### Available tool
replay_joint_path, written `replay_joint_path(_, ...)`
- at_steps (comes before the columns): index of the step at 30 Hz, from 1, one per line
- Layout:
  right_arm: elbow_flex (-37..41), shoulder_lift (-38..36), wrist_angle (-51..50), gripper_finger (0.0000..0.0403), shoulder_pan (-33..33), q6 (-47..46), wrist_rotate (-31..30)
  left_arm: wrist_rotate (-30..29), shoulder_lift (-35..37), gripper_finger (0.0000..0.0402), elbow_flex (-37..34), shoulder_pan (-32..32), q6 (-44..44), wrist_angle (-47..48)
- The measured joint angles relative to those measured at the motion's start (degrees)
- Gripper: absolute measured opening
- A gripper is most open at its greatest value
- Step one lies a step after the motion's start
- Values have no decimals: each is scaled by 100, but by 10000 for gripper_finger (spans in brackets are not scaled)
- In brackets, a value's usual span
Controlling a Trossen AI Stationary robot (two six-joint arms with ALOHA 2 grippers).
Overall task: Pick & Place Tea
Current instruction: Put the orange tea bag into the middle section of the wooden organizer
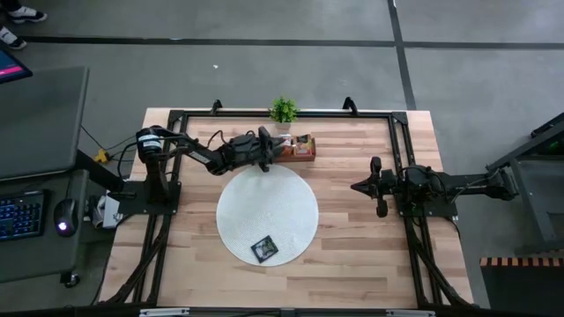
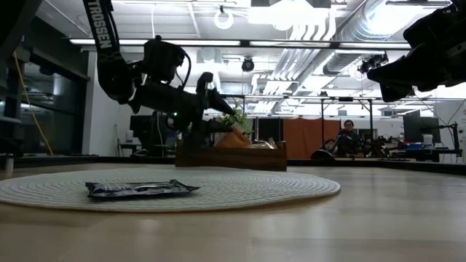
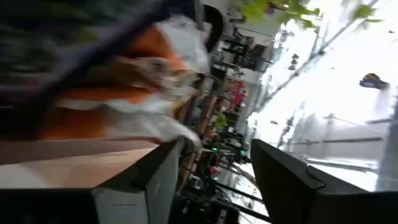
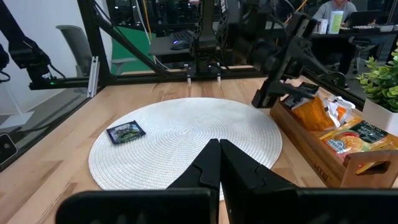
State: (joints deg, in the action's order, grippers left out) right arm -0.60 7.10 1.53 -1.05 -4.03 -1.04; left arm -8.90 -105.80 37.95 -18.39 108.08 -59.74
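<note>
A brown wooden tray (image 1: pixel 302 147) stands at the table's far side, with orange and white tea sachets (image 4: pixel 314 113) in its compartments. My left gripper (image 1: pixel 275 150) hangs open over the tray's left end (image 4: pixel 283 93), pointing almost level toward the table's right. The sachets (image 3: pixel 137 93) show close beside its fingers. One black tea sachet (image 1: pixel 264 249) lies flat on the near part of the round white woven mat (image 1: pixel 267 202). My right gripper (image 1: pixel 355 187) waits shut at the table's right, clear of everything.
A small green plant (image 1: pixel 283 110) in a white pot stands just behind the tray. Black frame rails (image 1: pixel 398 158) run along the table's left, far and right sides. Bare wood lies between the mat and my right arm.
</note>
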Motion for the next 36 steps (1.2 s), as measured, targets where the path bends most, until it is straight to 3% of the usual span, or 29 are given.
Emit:
replay_joint_path(14, 0, 1, 0, 1, 0, 1, 0, 163, 85, 200, -20, 0, -711, -655)
replay_joint_path(24, 0, 1, -1, 1, -1, 2, 0, 732, 522, 109, -25, -2, -1636, -405)
replay_joint_path(33, 0, 1, -1, 1, 0, 1, 0, 1152, 1522, 9, -28, -2, -3025, 1383)
replay_joint_path(36, 0, -1, -1, 1, 0, 1, 0, 1161, 1887, 7, -17, 2, -3474, 1847)
